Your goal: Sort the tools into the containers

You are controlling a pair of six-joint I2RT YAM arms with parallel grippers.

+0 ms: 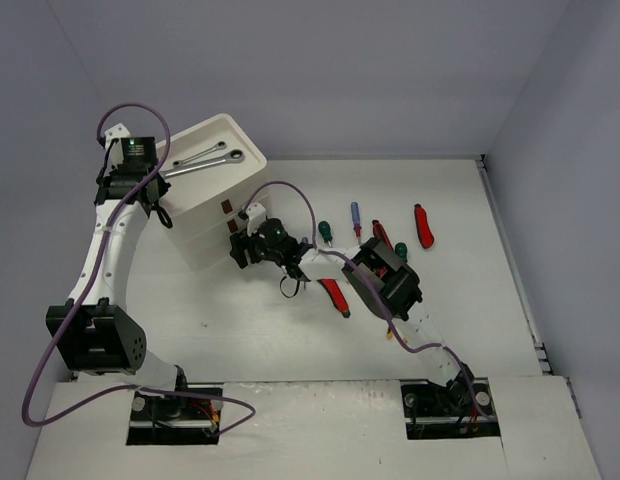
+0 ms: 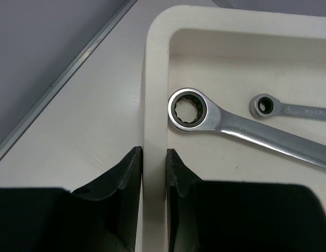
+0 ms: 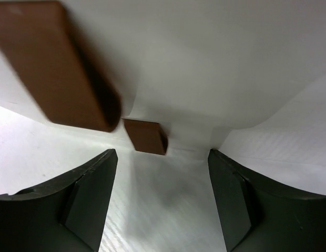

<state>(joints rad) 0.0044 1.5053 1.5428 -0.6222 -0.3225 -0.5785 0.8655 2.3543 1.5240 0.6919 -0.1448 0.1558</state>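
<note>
Overhead and wrist views of a two-arm sorting station. The white drawer box (image 1: 205,235) stands at the far left of the counter (image 1: 470,300), topped by a shallow rimmed tray (image 2: 155,79). Two silver ratchet wrenches lie in the tray: a larger wrench (image 2: 247,131) with its ring head near the left rim, and a smaller wrench (image 2: 294,109) just beyond it, the two apart.

The left tool (image 2: 153,155) pinches the tray's left rim, one finger outside the wall and one inside. The right tool (image 3: 162,153) faces the front of the drawer box with its fingers spread and nothing between them. Two brown handle tabs show ahead of it: a close tab (image 3: 58,68) at upper left and a farther tab (image 3: 145,136) near the centre, neither touched.

The other tools lie on the counter right of the box. These include a green-handled screwdriver (image 1: 325,233), a blue-handled screwdriver (image 1: 356,213), a red utility knife farthest right, and a red-handled cutter (image 1: 336,295) partly under the right arm.
</note>
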